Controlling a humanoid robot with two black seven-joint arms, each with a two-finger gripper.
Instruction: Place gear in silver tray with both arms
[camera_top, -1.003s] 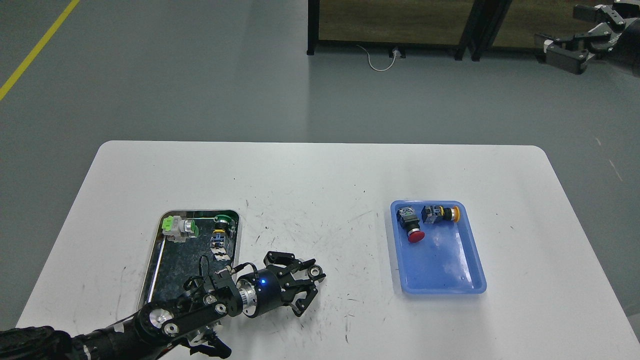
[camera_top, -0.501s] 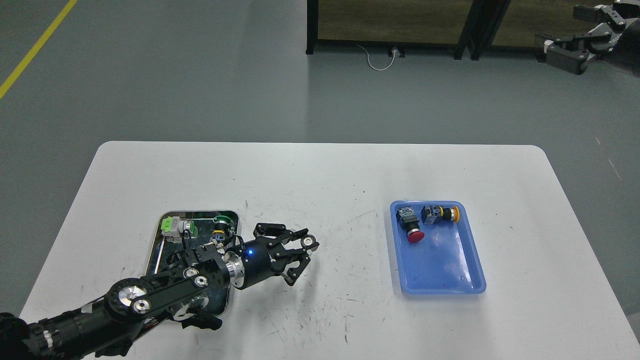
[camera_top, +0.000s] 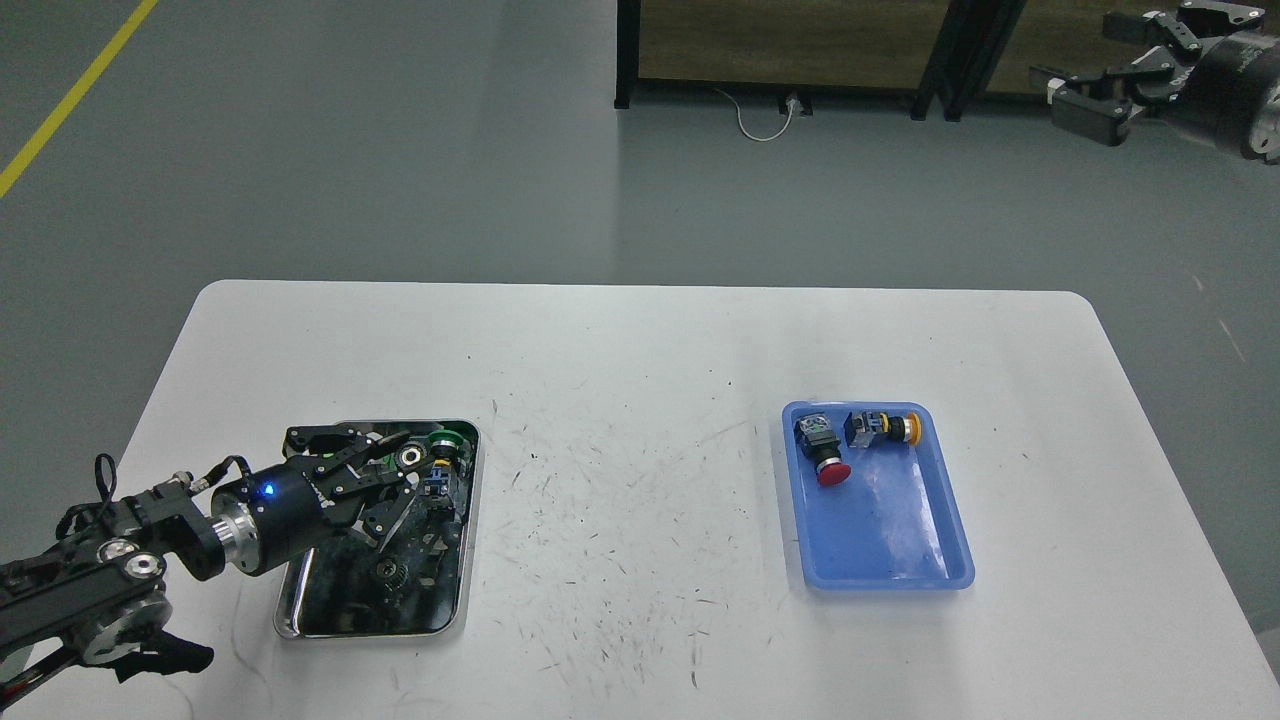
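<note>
The silver tray (camera_top: 362, 632) lies at the table's front left, its dark bottom mirror-like. My left gripper (camera_top: 400, 470) hangs over the tray's far half, shut on a small silvery gear (camera_top: 408, 458) held at its fingertips. A green push-button switch (camera_top: 450, 440) lies in the tray's far right corner; the gripper hides other parts there. A small gear-like shape (camera_top: 389, 571) shows on the tray bottom; I cannot tell whether it is a part or a reflection. My right gripper (camera_top: 1105, 70) is raised at the top right, far beyond the table, open and empty.
A blue plastic tray (camera_top: 935, 560) sits at the table's right and holds a red push-button (camera_top: 822, 456) and a yellow-capped one (camera_top: 886, 427). The white table (camera_top: 640, 400) is scuffed in the middle. A dark frame (camera_top: 790, 40) stands on the floor behind.
My left gripper has carried the gear left from the table's middle to over the silver tray. The right gripper drifted slightly left and up.
</note>
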